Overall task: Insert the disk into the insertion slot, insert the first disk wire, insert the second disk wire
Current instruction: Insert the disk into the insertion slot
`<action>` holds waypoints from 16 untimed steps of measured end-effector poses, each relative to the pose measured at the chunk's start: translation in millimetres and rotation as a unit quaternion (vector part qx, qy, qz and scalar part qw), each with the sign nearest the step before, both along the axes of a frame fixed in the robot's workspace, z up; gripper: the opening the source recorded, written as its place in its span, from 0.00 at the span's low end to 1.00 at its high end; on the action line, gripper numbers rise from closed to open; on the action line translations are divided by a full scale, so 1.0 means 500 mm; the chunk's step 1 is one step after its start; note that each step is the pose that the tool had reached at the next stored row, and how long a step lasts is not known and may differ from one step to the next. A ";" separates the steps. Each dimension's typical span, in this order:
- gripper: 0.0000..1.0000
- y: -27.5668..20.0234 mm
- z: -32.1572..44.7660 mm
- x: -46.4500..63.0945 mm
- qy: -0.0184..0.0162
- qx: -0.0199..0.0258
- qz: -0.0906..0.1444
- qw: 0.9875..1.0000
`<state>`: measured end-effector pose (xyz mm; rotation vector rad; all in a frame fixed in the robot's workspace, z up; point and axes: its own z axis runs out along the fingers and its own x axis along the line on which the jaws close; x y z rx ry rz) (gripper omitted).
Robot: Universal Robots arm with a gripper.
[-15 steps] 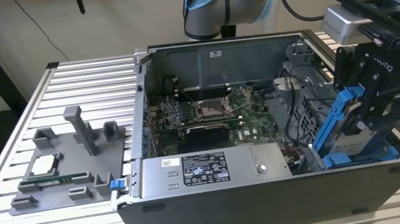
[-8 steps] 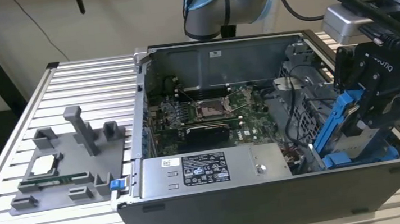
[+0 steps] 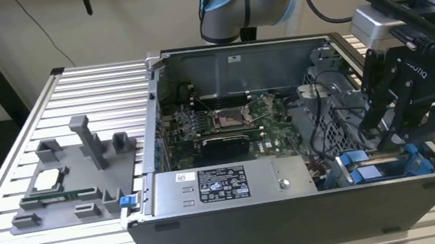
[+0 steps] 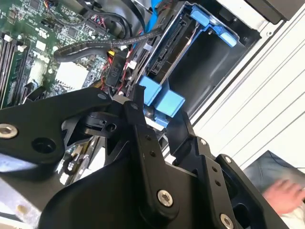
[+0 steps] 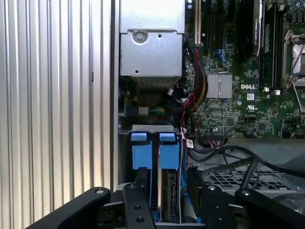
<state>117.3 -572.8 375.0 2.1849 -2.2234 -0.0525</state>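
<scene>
Exterior view: we see the gripper (image 3: pixel 404 137) lowered into the open computer case (image 3: pixel 294 221), at the corner on the exterior view's right. It stands over the insertion slot (image 3: pixel 420 161). The blue carrier tabs of the disk (image 3: pixel 367 169) point toward the power-supply box (image 3: pixel 233 183).

Second wrist view: the black fingers (image 4: pixel 138 107) are near the disk's blue carrier. Beyond it lies a dark cage bay with blue rails (image 4: pixel 209 21).

First wrist view: the disk stands on edge in the slot's grey cage (image 5: pixel 152 128), and the jaws are open on both sides of it. Loose cables (image 5: pixel 190 107) run just beside it, over the motherboard (image 5: pixel 248 109).
</scene>
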 end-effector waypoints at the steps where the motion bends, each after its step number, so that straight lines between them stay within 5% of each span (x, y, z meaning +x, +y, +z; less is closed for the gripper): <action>1: 1.00 0.0000 0.000 0.000 0.000 0.000 0.000 1.000; 7: 1.00 0.0000 0.006 0.000 0.000 0.000 0.000 1.000; 16: 1.00 0.0052 0.057 0.000 -0.004 0.000 0.000 1.000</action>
